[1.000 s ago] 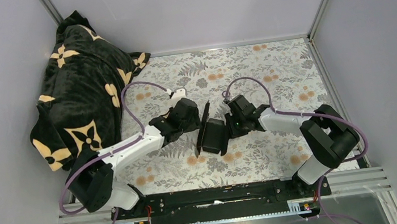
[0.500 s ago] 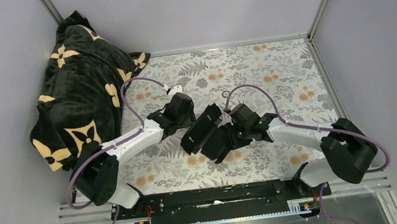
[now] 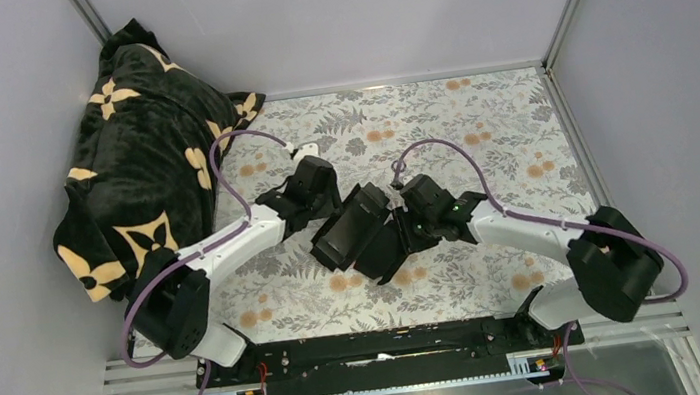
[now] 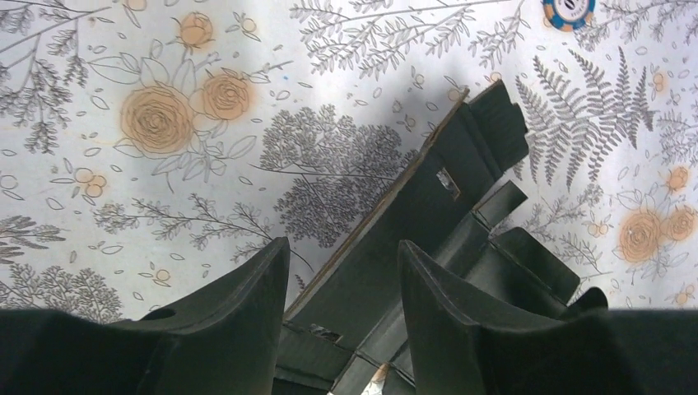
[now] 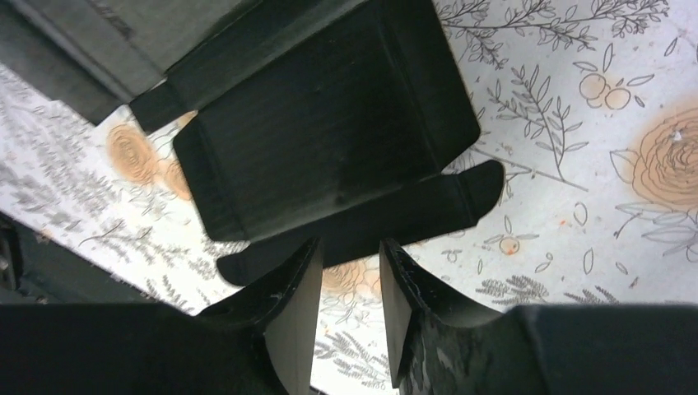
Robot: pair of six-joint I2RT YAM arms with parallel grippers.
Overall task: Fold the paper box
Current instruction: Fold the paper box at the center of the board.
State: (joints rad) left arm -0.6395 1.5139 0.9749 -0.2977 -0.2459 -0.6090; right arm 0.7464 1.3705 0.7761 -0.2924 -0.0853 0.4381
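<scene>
Floral-printed table (image 3: pixel 520 136): covers the whole floor of the bay, walled on three sides.

Black plush blanket (image 3: pixel 137 173) with cream flower motifs: heaped in the far left corner, spilling over the table's left edge.

Left arm (image 3: pixel 222 253) and right arm (image 3: pixel 531 226): both reach in toward the middle of the table from their near-edge bases, each trailing a purple cable (image 3: pixel 440 146).

Paper box (image 3: pixel 355 232): matte black card, lying mid-table between the two arms, partly opened out. Its panels and flaps are spread; one long panel runs diagonally and appears raised off the cloth. A rounded flap points toward the right arm.

Left gripper (image 4: pixel 344 244): at the box's far left edge. Fingers stand well apart, released; the long panel's edge runs into the gap between them, but neither finger is seen pressing on it.

Right gripper (image 5: pixel 350 243): at the box's right side. Fingers parted by a narrow gap, released; the rounded flap sits just at the fingertips, not pinched.

Round blue and orange token (image 4: pixel 568 10): on the cloth beyond the box, apart from it.
</scene>
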